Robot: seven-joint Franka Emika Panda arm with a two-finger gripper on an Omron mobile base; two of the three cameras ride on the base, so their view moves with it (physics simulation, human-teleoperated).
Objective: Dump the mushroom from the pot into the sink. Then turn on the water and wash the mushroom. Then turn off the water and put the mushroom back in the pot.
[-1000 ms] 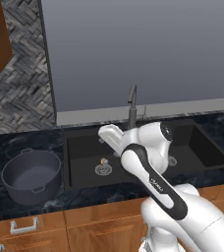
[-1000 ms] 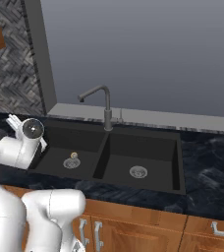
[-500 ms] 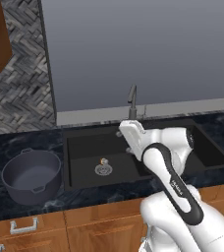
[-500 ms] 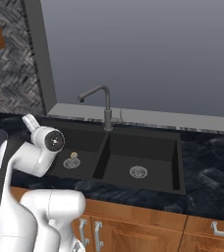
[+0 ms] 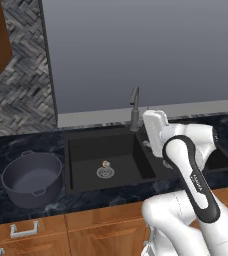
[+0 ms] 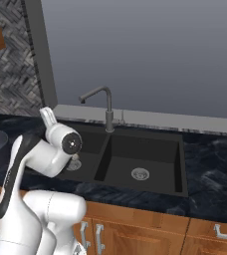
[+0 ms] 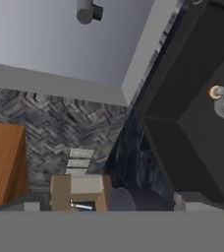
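Hand (image 5: pixel 156 125) by faucet (image 5: pixel 134 107), finger spread hidden; mushroom (image 5: pixel 105 163) beside drain (image 5: pixel 105 172).

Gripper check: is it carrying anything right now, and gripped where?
Nothing visibly held. The mushroom lies beside the drain in the sink; the pot sits on the counter. Whether the fingers are open cannot be told.

A matte black sink (image 5: pixel 86 150) is sitting in dark marbled counter (image 5: pixel 16 145), beside a grey-blue pot (image 5: pixel 32 179), under grey herringbone tile (image 5: pixel 21 95), above orange-brown wooden cabinets (image 5: pixel 96 232).
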